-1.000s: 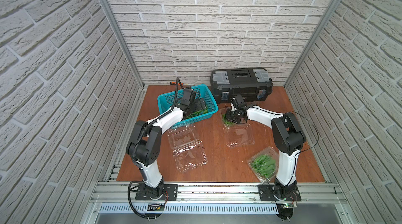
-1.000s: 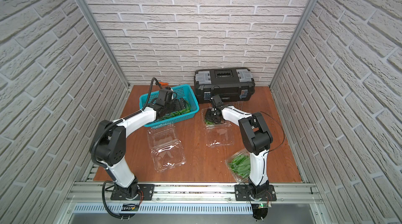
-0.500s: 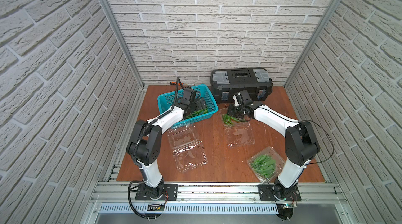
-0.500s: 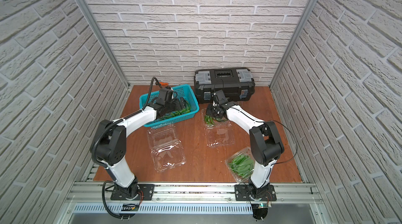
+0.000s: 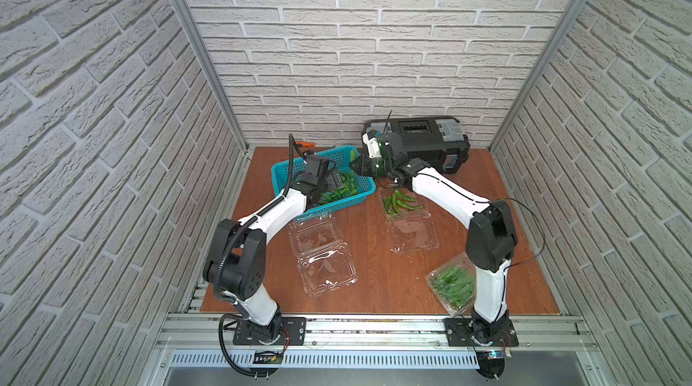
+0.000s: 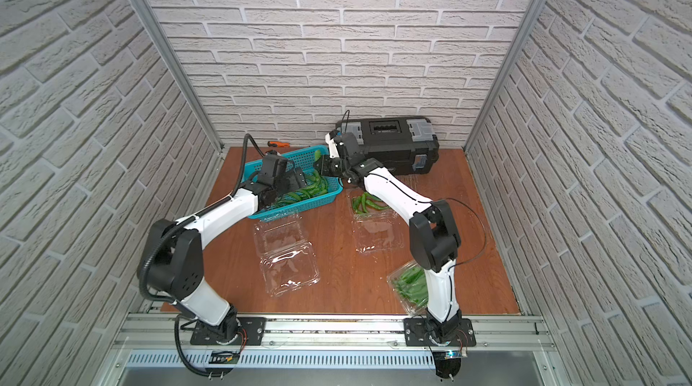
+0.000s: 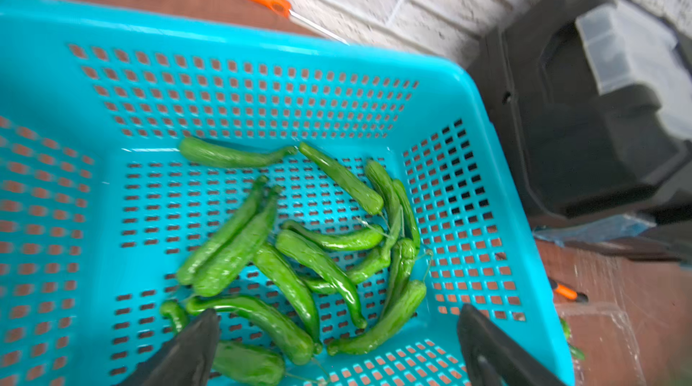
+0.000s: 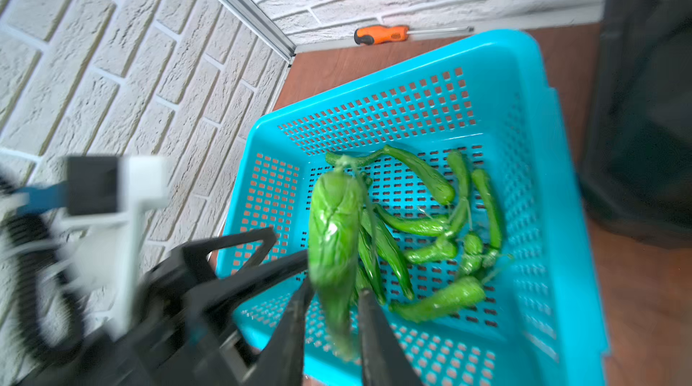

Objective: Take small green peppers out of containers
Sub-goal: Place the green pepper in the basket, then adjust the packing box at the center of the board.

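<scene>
The left arm (image 5: 277, 212) and right arm (image 5: 445, 193) are alike: glossy white link shells joined by chunky matte-black joint housings, each rising from a flat black base plate (image 5: 296, 331). A ribbed black hose (image 5: 290, 163) runs along the left arm, and a thin black cable (image 5: 540, 238) loops off the right arm. The left tool (image 7: 337, 311) and right tool (image 8: 337, 288) end in flat, tapering black fingers (image 7: 486, 346).

green peppers (image 5: 348, 187) in teal basket (image 5: 339, 154)
</scene>
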{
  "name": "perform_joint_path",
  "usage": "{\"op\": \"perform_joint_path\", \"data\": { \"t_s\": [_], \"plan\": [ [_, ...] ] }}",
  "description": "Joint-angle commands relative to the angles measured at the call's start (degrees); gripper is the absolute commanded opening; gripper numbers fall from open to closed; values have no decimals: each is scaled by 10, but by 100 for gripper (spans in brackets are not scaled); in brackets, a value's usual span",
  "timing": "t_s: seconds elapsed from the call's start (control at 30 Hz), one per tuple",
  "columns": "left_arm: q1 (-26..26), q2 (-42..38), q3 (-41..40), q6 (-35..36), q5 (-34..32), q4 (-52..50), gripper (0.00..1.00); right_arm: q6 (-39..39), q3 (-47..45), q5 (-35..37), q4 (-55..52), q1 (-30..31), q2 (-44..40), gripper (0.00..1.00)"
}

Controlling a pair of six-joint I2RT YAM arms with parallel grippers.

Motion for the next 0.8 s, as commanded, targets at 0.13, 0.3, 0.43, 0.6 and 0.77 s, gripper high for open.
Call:
{"op": "perform_joint_path", "data": {
  "t_s": [0.13, 0.3, 0.43, 0.6, 0.77],
  "plan": [
    [-10, -9, 12, 66, 47, 17, 98, 1, -47, 33, 4, -23, -48, 31],
    [-71, 37, 79, 191, 174, 19, 98, 26, -222, 134, -10, -90, -182, 31],
    [-128, 107, 177, 279, 267, -52, 98, 55, -345, 211, -50, -173, -266, 31],
    [-173, 218, 298, 329, 340, -155, 98, 12, -401, 182, -69, -232, -279, 31],
    [-205, 306, 389, 369, 335, -237, 98, -22, -425, 120, -55, -234, -254, 30]
  ]
}}
